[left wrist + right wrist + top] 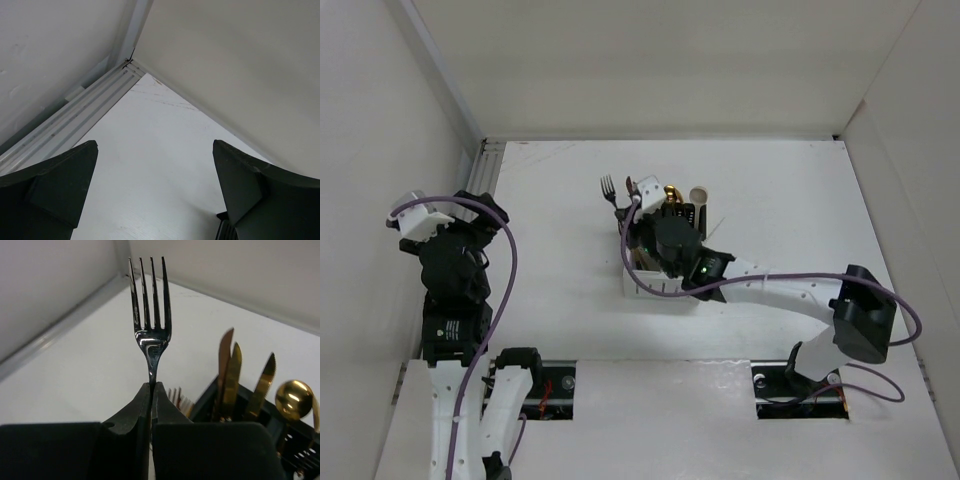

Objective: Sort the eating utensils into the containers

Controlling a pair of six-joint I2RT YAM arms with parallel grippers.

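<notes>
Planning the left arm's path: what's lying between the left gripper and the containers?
Nothing. In the top view, only bare white table separates the left gripper from the containers.

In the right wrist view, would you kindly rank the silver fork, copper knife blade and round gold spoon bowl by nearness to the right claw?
1. Silver fork: pinched in the right claw, centre.
2. Copper knife blade: right of it.
3. Round gold spoon bowl: far right.
</notes>
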